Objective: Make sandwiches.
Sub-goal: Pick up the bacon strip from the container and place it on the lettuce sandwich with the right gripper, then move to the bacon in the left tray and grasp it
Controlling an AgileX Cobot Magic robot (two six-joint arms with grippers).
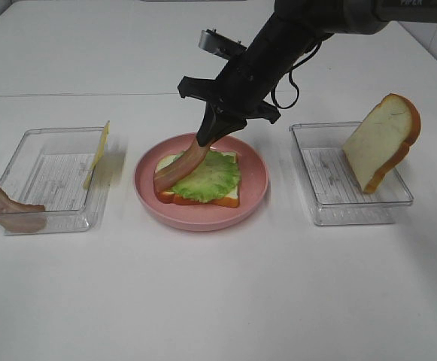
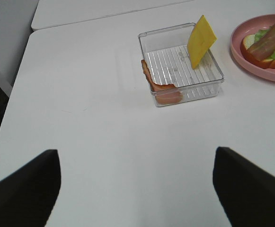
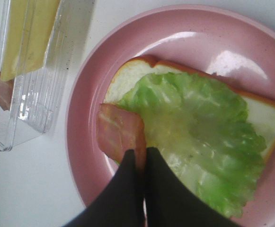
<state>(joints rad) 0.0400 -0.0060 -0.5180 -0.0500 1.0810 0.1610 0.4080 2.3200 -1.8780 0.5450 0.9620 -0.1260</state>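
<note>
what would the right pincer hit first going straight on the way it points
Probably the lettuce: the right pincer, shut on the bacon strip, points down at its edge over the pink plate. Depth is unclear.

The black right arm (image 1: 301, 34) is reaching in from two o'clock of the high view and sloping down toward eight o'clock, with its wrist tipping steeply downward. The right tool (image 1: 206, 137) is pressing its dark fingers (image 3: 123, 189) together, pinching the end of a reddish-brown bacon strip (image 1: 180, 164). The left tool (image 2: 137, 189) is hovering above the white worktop (image 2: 104, 132), spreading its black fingers (image 2: 26, 189) wide and gripping nothing.
</note>
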